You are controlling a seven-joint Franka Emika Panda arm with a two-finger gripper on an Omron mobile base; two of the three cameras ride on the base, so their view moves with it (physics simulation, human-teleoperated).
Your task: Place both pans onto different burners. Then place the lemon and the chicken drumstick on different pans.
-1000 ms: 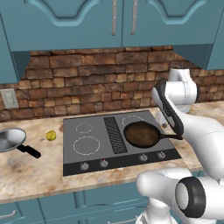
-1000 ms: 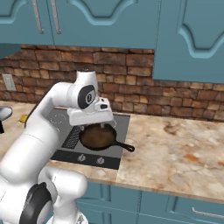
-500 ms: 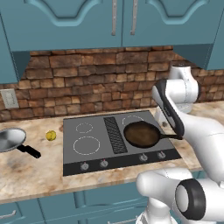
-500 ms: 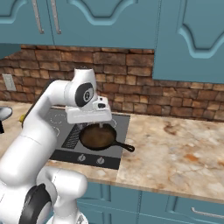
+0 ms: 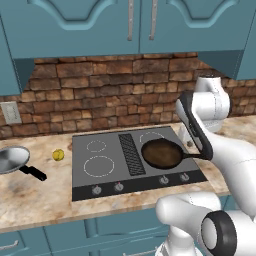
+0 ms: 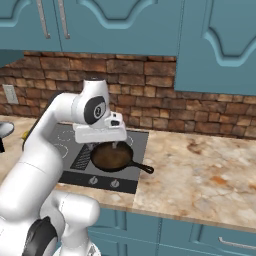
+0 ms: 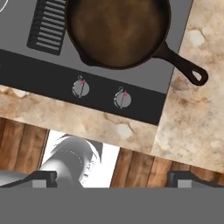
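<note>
One pan placed: the dark brown pan sits on the cooktop over the near right burner, directly below the gripper, its black handle pointing away toward the counter edge.
Silver pan: shiny, shallow, black straight handle; silver pan rests on the marbled counter far to the hand's left, well apart from the cooktop.
Lemon: small, round, yellow; lemon lies between the silver pan and the cooktop, just beside the cooktop's edge.
Free burners: two white circles left of the vent strip, both bare.
Gripper: jaws spread fully, nothing held, hovering above the brown pan.
Step in hand: judged, the first pan is done and the second is due.
Next move: likely a long swing or drive leftward to grasp the silver pan's handle.
Drumstick: cannot tell where it lies.
</note>
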